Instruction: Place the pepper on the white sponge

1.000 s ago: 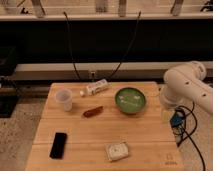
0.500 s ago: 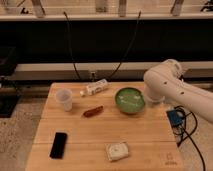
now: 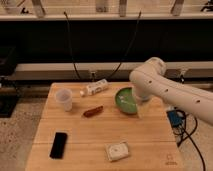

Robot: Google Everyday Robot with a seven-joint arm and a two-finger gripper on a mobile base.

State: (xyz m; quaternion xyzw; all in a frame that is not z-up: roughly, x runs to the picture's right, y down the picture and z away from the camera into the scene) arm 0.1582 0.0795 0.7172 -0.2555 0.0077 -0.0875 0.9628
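Wooden table [image 3: 150, 145] with a white arm [image 3: 165, 90] bent over the green bowl [image 3: 120, 106].
The bowl's right rim is covered by the arm, and a pale smear is seen inside it. The gripper is hidden at the arm's end there, jaws released. A white bottle [image 3: 96, 88] lies on its side behind. A translucent cup [image 3: 64, 99], contents not discernible, stands at the left. A black phone [image 3: 59, 145] lies front left and the white sponge [image 3: 117, 150] front centre. The pepper [image 3: 93, 111] lies between cup and bowl, well apart from the sponge.
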